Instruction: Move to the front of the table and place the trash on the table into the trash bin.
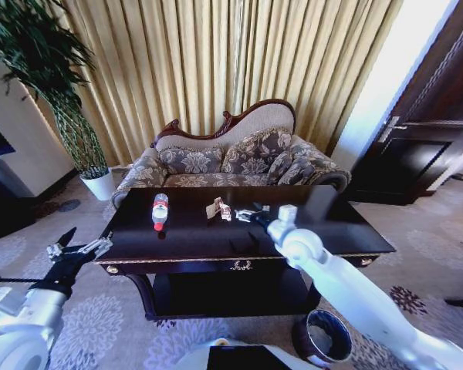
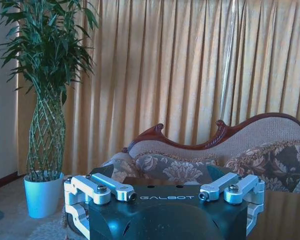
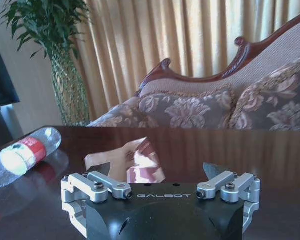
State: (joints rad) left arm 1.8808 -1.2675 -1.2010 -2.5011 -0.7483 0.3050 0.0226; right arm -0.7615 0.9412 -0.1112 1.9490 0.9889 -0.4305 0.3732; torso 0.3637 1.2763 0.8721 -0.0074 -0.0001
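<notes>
The dark glossy table (image 1: 336, 225) stands in front of me. On it lie the trash: a clear bottle (image 1: 160, 210) with a red label and a small tan-and-white carton (image 1: 216, 208). My right gripper (image 1: 258, 219) reaches over the tabletop and is open just short of the carton (image 3: 140, 161), which sits between and beyond its fingers (image 3: 103, 169). The bottle (image 3: 25, 154) lies off to one side. My left gripper (image 1: 81, 247) hangs open beside the table's left end. The trash bin (image 1: 322, 338) stands on the carpet by the table's front right leg.
A patterned sofa (image 1: 231, 154) sits close behind the table, with curtains behind it. A tall plant in a white pot (image 1: 100, 185) is at the back left, and a dark door (image 1: 424, 146) at the right. Carpet lies open on both sides.
</notes>
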